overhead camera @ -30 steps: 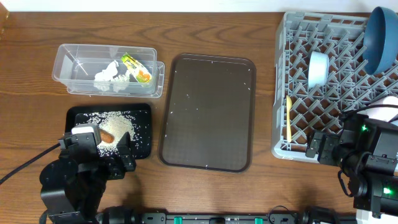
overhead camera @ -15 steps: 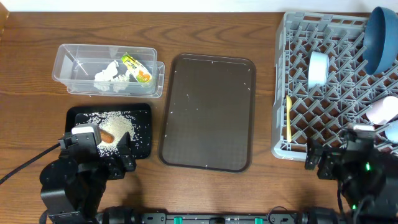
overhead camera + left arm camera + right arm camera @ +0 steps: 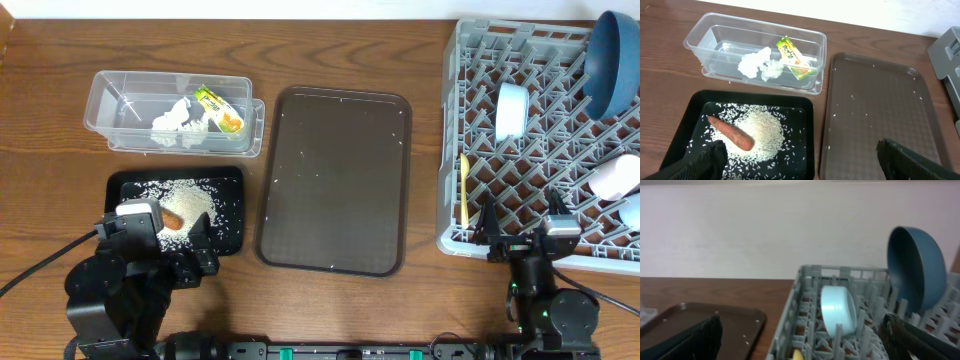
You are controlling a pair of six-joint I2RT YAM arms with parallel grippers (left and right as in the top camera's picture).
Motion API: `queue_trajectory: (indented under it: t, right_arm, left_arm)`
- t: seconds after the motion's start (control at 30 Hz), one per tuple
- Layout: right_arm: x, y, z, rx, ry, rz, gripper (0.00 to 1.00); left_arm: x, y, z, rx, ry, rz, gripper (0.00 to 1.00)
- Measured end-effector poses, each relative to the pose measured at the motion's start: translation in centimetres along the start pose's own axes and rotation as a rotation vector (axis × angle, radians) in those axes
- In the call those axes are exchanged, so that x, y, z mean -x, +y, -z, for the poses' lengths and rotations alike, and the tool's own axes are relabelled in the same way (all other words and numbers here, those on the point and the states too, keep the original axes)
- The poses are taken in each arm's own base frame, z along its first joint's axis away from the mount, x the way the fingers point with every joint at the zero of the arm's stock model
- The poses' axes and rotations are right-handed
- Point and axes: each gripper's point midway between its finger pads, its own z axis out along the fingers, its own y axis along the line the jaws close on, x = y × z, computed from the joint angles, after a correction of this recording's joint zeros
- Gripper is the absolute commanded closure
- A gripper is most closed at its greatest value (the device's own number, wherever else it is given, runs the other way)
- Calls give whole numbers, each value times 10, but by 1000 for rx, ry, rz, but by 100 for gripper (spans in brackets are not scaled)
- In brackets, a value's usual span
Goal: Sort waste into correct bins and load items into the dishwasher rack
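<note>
Overhead, clear tub [image 3: 100, 105]: far left of the desk [image 3: 50, 60]. It holds the tissue [image 3: 178, 123] and the snack wrapper [image 3: 218, 108], so dry waste is kept apart from food.
Overhead, black tray [image 3: 232, 182]: just in front of the tub. The rice [image 3: 190, 195] is heaped inside with the carrot [image 3: 172, 218] at the heap's edge, so food scraps share one bin.
Overhead, serving tray [image 3: 335, 180]: between the bins and the rack. Only stray grains lie on it, so it is judged unloaded.
Overhead, rack [image 3: 560, 130]: right side of the desk. The dark-blue bowl [image 3: 612, 62] stands on edge at the far right corner, propped by pegs. The light-blue cup [image 3: 512, 110] lies on its side between pegs. The spoon [image 3: 464, 190] lies along the left edge. The pink cup [image 3: 612, 177] and white bowl [image 3: 632, 208] sit at the right edge, partly cut off.
Overhead, left claw [image 3: 155, 240]: fingers spread, nothing between them, parked at the near edge of the black tray.
Overhead, right claw [image 3: 522, 235]: fingers spread and empty, at the rack's near edge.
Left wrist: the fingertips show in the lower corners, wide apart. The carrot and rice lie below, with the tub beyond.
Right wrist: the fingertips are wide apart. The cup is wedged between pegs, with the dark-blue bowl upright behind it.
Status: sorting and loading are judged complete.
</note>
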Motion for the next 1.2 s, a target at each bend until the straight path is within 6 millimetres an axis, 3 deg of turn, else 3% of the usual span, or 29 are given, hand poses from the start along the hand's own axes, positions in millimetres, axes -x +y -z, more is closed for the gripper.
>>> queue_trajectory:
  t: [0.2,0.4,1.2]
  right_arm:
    - [-26,-5,0,-22,6,11,1]
    - [-73,-5,-2,-14,120,20,1]
    - [-72,-3,-3,-2,115,28,1]
  left_arm:
    - [0,0,0,0,0,0,3]
    - [0,0,0,0,0,0,2]
    - [0,0,0,0,0,0,3]
